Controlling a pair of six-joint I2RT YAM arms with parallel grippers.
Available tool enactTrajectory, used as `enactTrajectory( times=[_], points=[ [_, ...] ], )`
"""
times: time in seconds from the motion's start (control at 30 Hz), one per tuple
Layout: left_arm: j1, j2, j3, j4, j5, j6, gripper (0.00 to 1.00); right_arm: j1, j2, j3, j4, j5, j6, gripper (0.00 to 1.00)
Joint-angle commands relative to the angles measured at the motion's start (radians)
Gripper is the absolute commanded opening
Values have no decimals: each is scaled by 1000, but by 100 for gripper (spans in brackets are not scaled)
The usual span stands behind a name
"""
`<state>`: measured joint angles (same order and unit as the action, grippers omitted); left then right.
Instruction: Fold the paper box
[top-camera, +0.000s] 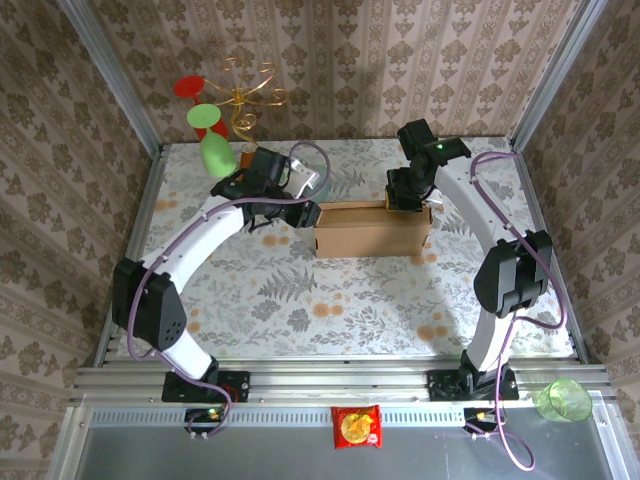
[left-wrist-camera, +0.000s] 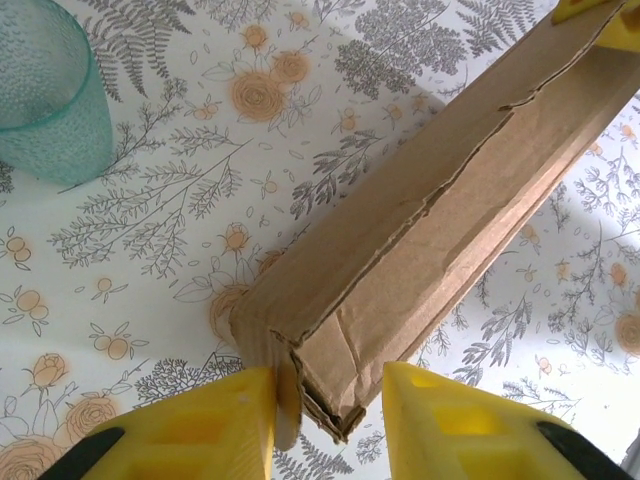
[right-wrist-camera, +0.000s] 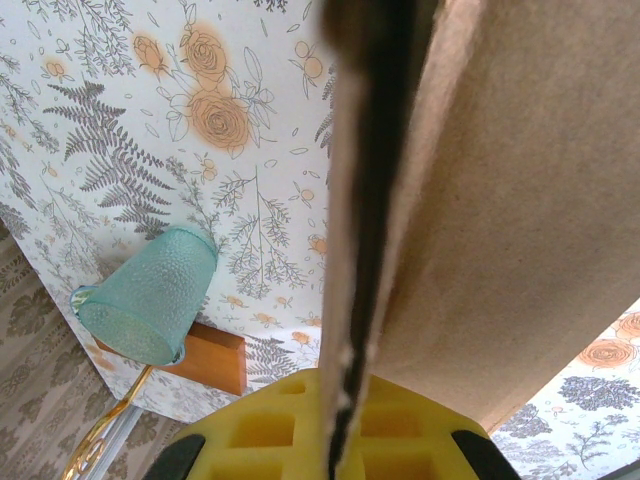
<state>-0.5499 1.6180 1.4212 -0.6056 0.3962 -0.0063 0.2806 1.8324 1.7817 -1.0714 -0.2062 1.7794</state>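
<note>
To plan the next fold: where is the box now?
Top view: the box lies at the far middle of the table, the left tool around its left end, the right tool pinching its far edge.

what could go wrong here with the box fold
1. The left pincer straddles just the frayed end corner of the paper box; closing there may crush it or slip off.
2. The right pincer is shut on one thin wall, so pulling could bend or tear it.
3. The teal cup sits nearby; a swinging box might knock it.
</note>
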Motion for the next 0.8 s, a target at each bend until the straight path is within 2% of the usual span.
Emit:
enactTrajectory(
  times=[0.0,0.27,0.57,0.77],
  points=[
    [-10,16,39,-37,-33,3,30,13,18,-41,-66,19,-6,0],
    [-15,20,49,-40,-89,-27,24,14,21,-38,-64,18,-6,0],
    [-13,54,96,-80,-13,-140,8,14,27,-40,-64,18,-8,0],
    [-3,74,128,-109,55,-236,4,14,27,-51,-59,18,-8,0]
  ],
)
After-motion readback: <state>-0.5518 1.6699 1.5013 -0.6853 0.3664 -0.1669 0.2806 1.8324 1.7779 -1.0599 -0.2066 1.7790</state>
